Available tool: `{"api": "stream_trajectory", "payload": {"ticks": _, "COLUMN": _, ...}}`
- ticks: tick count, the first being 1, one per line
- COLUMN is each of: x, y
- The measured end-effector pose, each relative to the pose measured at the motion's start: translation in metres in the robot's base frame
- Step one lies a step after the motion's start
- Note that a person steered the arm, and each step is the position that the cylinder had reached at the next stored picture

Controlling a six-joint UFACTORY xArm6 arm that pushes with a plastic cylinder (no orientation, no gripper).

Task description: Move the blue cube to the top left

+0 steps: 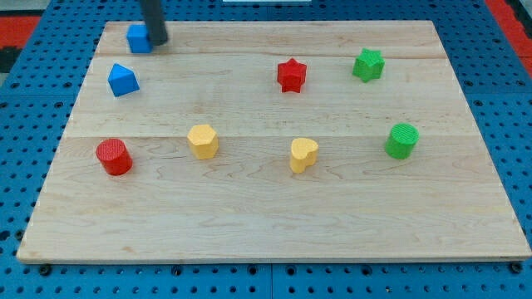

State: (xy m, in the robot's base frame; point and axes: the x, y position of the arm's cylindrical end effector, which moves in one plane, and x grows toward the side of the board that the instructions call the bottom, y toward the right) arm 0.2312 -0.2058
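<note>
The blue cube (137,37) sits near the top left corner of the wooden board (274,224). My rod comes down from the view's top, and my tip (158,41) rests against the cube's right side. A second blue block (122,80), with a wedge-like top, lies below the cube, a short way toward the view's bottom.
A red star (292,75) and a green star (367,64) lie at the upper right. A red cylinder (113,156), a yellow hexagon (203,140), a yellow heart (303,154) and a green cylinder (402,140) lie across the middle row.
</note>
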Motion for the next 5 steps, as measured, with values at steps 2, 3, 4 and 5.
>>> {"api": "stream_trajectory", "payload": {"ticks": 2, "x": 0.016, "y": -0.01}}
{"api": "stream_trajectory", "payload": {"ticks": 3, "x": 0.017, "y": -0.039}}
{"api": "stream_trajectory", "payload": {"ticks": 4, "x": 0.017, "y": -0.04}}
{"api": "stream_trajectory", "payload": {"ticks": 5, "x": 0.017, "y": -0.04}}
